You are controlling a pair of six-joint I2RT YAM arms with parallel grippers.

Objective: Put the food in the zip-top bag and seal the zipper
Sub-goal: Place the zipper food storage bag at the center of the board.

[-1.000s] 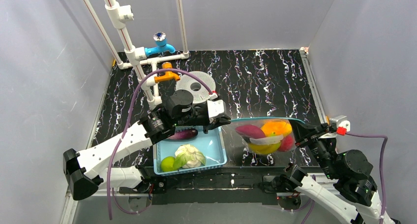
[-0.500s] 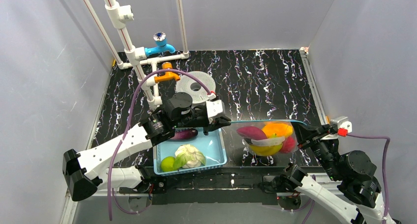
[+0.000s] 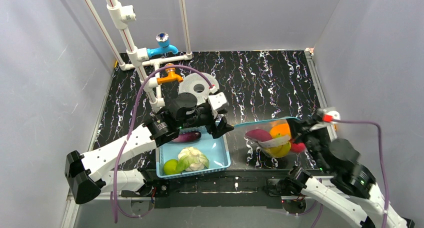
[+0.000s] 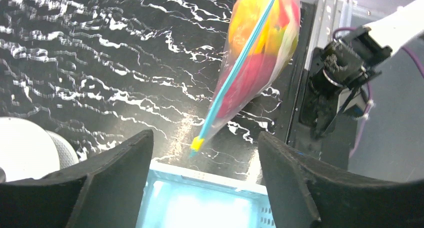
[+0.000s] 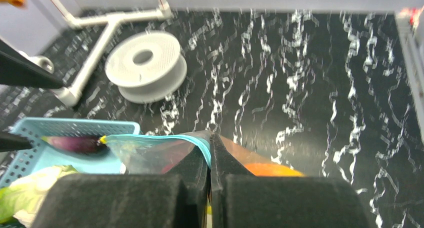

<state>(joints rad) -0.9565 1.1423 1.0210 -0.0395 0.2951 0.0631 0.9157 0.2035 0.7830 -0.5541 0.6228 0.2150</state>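
The zip-top bag (image 3: 270, 137) lies right of the basket and holds a maroon piece (image 3: 258, 134), an orange piece (image 3: 280, 129), a yellow banana (image 3: 280, 149) and a red piece (image 3: 299, 147). My right gripper (image 3: 298, 127) is shut on the right end of the teal zipper (image 3: 260, 121); the right wrist view shows the fingertips pinching the zipper (image 5: 155, 137). My left gripper (image 3: 220, 124) stands open, just left of the zipper's yellow end tab (image 4: 197, 144), not touching it. The left gripper (image 4: 205, 160) hangs over the basket rim. An eggplant (image 3: 186, 136), a cauliflower (image 3: 192, 158) and a green piece (image 3: 170, 166) lie in the basket.
The light-blue basket (image 3: 222, 155) sits at the near edge between the arms. A white spool (image 3: 198, 88), an orange valve (image 3: 170, 77), a blue tap (image 3: 162, 45) and white pipes (image 3: 132, 53) stand at the back left. Grey walls close in three sides.
My left gripper has opened and let go of the zipper's left end. The right arm has swung left with the zipper's right end, and the bag has bunched up shorter.
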